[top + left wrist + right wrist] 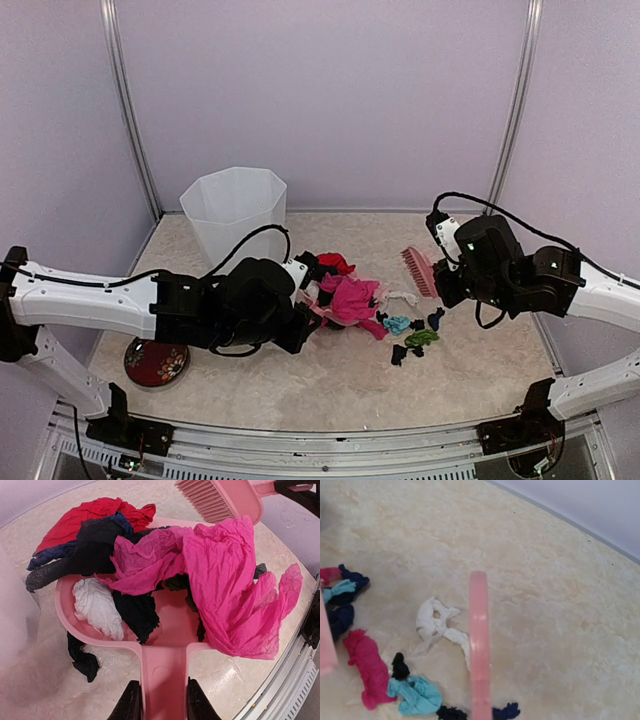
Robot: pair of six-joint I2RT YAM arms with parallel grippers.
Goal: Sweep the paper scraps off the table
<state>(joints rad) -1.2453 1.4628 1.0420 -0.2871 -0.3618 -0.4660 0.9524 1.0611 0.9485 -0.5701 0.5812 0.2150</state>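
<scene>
My left gripper (162, 701) is shut on the handle of the pink dustpan (165, 630), which is held above the table (300, 385). The pan holds paper scraps: a big magenta sheet (230, 595), white (97, 605), black (135, 612) and red (95, 515) pieces. One black scrap (82, 657) lies just outside its rim. My right gripper (447, 277) holds the pink brush (418, 268) above the table; its fingers are out of the wrist view. Below the brush (479, 645) lie loose scraps: white (437, 625), teal (417, 696), magenta (367, 667), black (399, 666), navy (507, 711).
A white translucent bin (235, 215) stands at the back left. A red patterned dish (156, 362) sits at the front left near my left arm. Lilac walls close the back and sides, and a metal frame runs along the front edge.
</scene>
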